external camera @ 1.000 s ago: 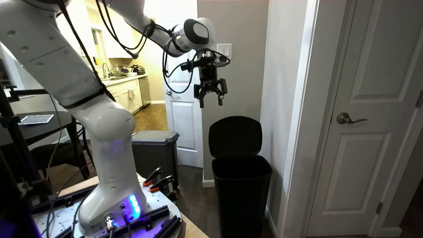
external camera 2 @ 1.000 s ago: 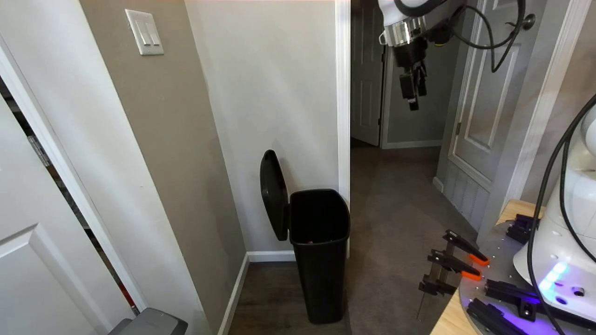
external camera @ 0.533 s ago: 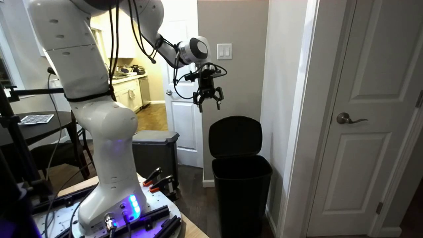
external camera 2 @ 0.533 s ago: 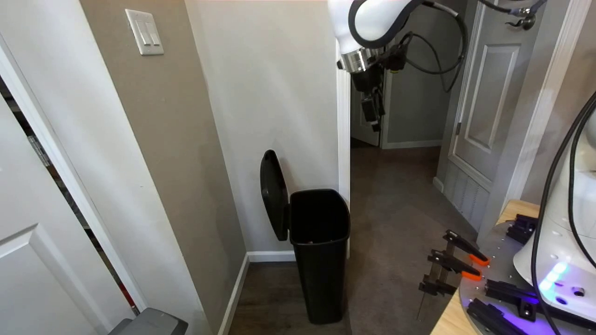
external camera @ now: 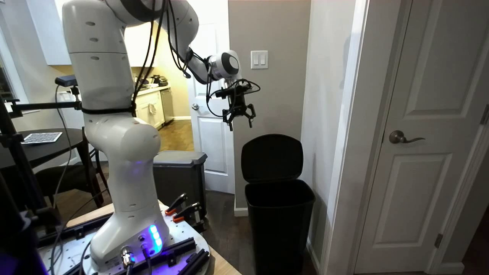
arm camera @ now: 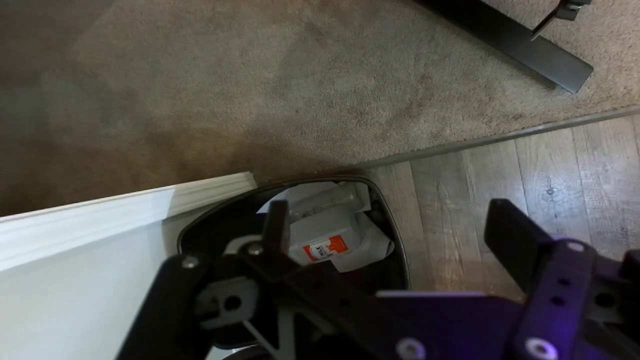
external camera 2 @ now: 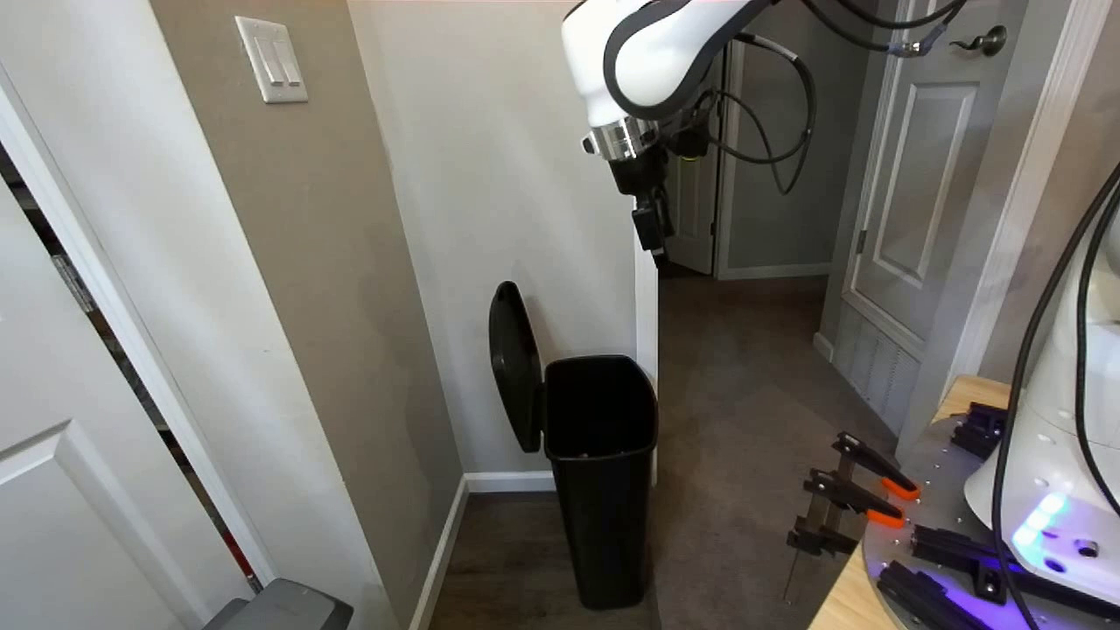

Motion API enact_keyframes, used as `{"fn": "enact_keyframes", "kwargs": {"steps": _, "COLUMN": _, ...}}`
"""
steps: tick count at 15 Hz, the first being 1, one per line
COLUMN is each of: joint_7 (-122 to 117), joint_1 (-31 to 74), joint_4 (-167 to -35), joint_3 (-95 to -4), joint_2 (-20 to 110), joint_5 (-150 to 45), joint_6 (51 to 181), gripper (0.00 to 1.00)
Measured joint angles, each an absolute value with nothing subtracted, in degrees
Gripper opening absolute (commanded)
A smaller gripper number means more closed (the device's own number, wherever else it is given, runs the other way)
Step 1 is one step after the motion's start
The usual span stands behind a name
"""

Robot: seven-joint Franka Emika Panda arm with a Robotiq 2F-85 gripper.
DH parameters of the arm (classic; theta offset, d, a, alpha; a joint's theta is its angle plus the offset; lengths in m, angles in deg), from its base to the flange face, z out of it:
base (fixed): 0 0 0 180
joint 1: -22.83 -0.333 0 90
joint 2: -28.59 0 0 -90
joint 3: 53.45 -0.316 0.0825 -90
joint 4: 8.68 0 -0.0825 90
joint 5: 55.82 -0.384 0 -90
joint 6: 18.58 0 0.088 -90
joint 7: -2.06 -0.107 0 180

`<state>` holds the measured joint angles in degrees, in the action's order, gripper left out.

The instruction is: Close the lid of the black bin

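A claw [external camera: 240,126], spread wide and pinching nothing, is hanging higher than the lid [external camera: 272,158] and apart from it. The lid is standing raised, leaning back from the black bin [external camera: 280,233]. Reaching is probably the step in hand; the next move is likely calling for getting behind the lid and tipping it down over the black bin, which is standing on wood floor [external camera 2: 516,551] beside a white wall [external camera 2: 499,175]. A separate wooden surface [external camera 2: 853,599] is carrying the arm [external camera: 124,141]. A kitchen [external camera: 149,107] is showing beside a white door [external camera: 213,152].
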<state>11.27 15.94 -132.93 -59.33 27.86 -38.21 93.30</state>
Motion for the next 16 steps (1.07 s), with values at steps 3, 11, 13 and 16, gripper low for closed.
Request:
{"fn": "enact_keyframes", "kwargs": {"steps": 3, "joint_7": 11.41, "joint_1": 15.91, "joint_4": -132.57, "joint_3": -59.36, "joint_2": 28.32, "joint_5": -38.21, "joint_6": 93.3, "gripper": 1.0}}
{"fn": "enact_keyframes", "kwargs": {"steps": 11, "joint_7": 11.45, "joint_1": 15.91, "joint_4": -132.54, "joint_3": -59.36, "joint_2": 28.32, "joint_5": -38.21, "joint_6": 93.3, "gripper": 1.0}}
{"fn": "enact_keyframes", "kwargs": {"steps": 13, "joint_7": 11.45, "joint_1": 15.9, "joint_4": -132.49, "joint_3": -59.42, "joint_2": 28.6, "joint_5": -38.21, "joint_6": 93.32, "gripper": 1.0}}
{"fn": "enact_keyframes", "kwargs": {"steps": 16, "joint_7": 11.45, "joint_1": 15.88, "joint_4": -131.19, "joint_3": -59.68, "joint_2": 31.36, "joint_5": -38.21, "joint_6": 94.38, "gripper": 1.0}}
